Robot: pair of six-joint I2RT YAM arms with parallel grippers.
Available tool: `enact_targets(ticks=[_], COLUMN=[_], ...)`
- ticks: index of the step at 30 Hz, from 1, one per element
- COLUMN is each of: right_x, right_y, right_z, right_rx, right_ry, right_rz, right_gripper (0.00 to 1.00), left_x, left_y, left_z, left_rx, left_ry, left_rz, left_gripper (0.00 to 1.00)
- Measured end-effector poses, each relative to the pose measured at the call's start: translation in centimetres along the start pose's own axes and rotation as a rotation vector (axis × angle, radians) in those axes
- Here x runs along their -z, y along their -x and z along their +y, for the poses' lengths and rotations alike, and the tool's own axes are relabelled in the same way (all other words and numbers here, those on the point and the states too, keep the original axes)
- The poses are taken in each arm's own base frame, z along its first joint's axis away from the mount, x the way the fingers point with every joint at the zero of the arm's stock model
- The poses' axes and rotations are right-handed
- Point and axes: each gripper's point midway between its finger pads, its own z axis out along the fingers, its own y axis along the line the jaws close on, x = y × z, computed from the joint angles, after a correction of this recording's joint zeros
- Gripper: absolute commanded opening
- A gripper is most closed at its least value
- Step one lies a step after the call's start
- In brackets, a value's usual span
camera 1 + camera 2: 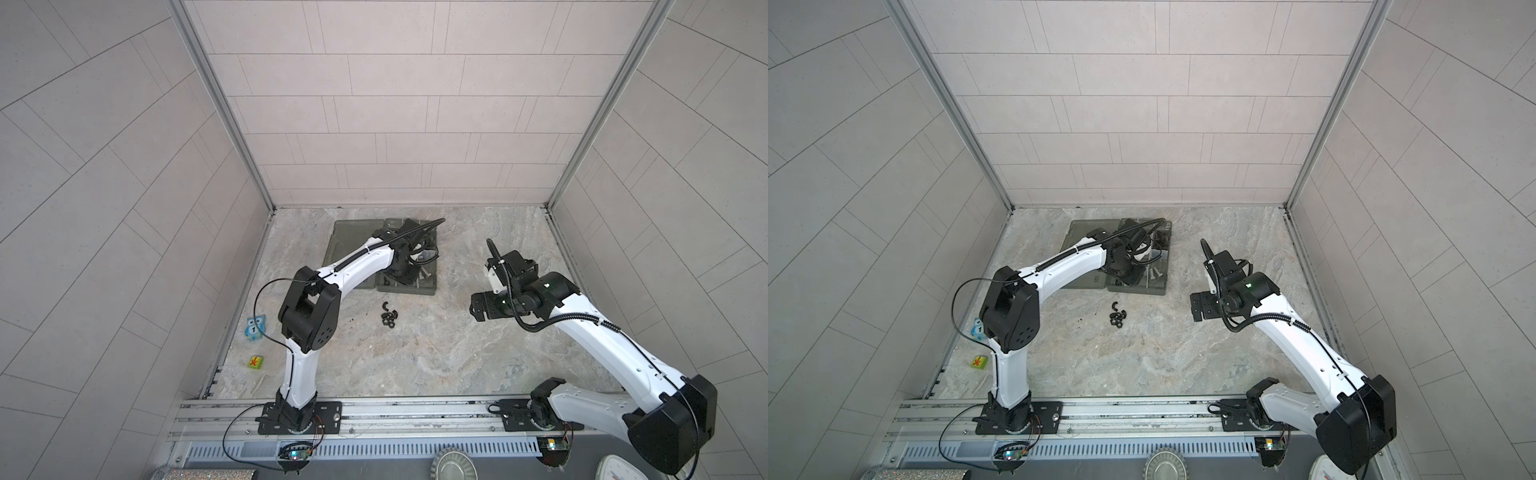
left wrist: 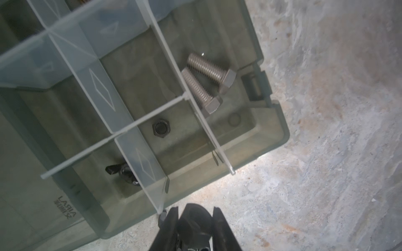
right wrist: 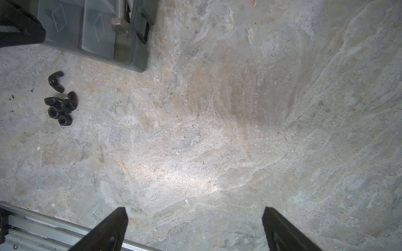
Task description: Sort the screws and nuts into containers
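1. Screws: two silver screws lie together in the corner compartment of the organizer box. No screw shows loose on the table in any view. This part is judged finished, though the compartments under the left arm are hidden.
2. Nuts, sorted: one hex nut sits in the compartment beside that of the screws. A wing nut sits in the next compartment along.
3. Nuts, outstanding: a cluster of four or five loose nuts lies on the table near the box's front wall, not touching it. The task is judged roughly half done.
4. Left gripper: it is positioned over the box's front edge. Its jaws are drawn close on a dark piece, by its look a nut, though this is not certain.
5. Right gripper: its jaws are spread wide and hold nothing. It hovers over bare table, well apart from the cluster.
6. Surface: a marble-pattern top, grey with tan staining, with a few dark specks near the cluster. The box's lid lies open and flat beside it.
7. Room: pale tile-pattern walls stand on three sides, with aluminium corner posts. A front rail carries both arm bases. An owl block and a green cube sit at the table's left edge, unrelated to the work.
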Motion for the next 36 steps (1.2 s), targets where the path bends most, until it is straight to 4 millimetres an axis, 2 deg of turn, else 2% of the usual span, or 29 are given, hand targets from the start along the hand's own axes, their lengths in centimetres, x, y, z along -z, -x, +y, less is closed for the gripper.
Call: enact_targets(ticks=[4,10,12,14,15,17,25,29,34,36], right_x=[0.2,0.7,0.8,0.9,0.9,0.8,0.4,0.1,-0.3,-0.5], right_y=[0.0,0.4,0.5,0.6,0.6,0.7,1.2,1.1,1.2,1.3], right_z=[-0.1,-0.3,-0.3,-0.3,-0.3,-0.3,-0.2,0.0,0.5,0.7], right_rx=[0.006,0.012,0.013,0.013,0.013,0.014,0.024,0.028,0.027,0.027], right_ry=[-0.008,-0.020,-0.023,-0.025,-0.026,-0.028,-0.032,-0.024,0.000,0.011], right_rz=[0.000,-0.011,-0.012,-0.011,-0.009,-0.005,0.013,0.028,0.037,0.037], right_gripper=[0.98,0.98,0.98,0.99,0.98,0.98,0.98,0.98,0.98,0.98], left_x=[-0.8,-1.8,-1.9,-2.1,-2.2,-2.2,-1.9,-0.4,2.3,2.6], left_y=[1.2,1.4,1.4,1.4,1.3,1.2,1.2,-0.5,-3.8,-5.2], left_z=[0.0,0.3,0.5,0.7,0.7,0.7,1.0,1.4,1.8,1.8], left_rx=[0.000,0.006,0.009,0.017,0.019,0.015,0.018,0.019,0.030,0.038], left_ry=[0.006,0.010,0.011,0.011,0.011,0.009,0.017,0.039,0.050,0.044], left_rz=[-0.006,0.013,0.015,0.018,0.021,0.027,0.018,0.007,-0.011,-0.006], left_gripper=[0.25,0.26,0.34,0.49,0.51,0.54,0.54,0.52,0.50,0.50])
